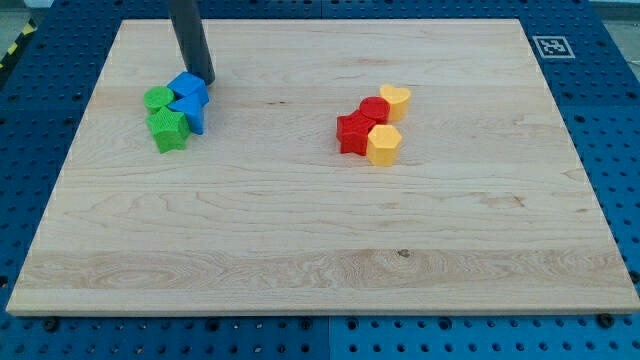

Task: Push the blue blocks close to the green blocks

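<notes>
**Q:** Where do you find the task's blocks?

**A:** Upper left of the frame, on the wooden board (320,250). You see two blue blocks, the upper blue block (188,87) and the lower blue block (189,110), packed against the green round block (156,98) and the green star-like block (168,129). The blue pair's long axis runs roughly top to bottom; their exact shapes are hard to judge.

**Q:** And the rod?

**A:** My tip (204,80) sits at the upper blue block's top-right edge, seemingly touching. There are no fingers to report. Right of centre you see a red block (352,133), a red round block (374,109), a yellow heart (396,99) and a yellow block (384,144), clustered.
</notes>
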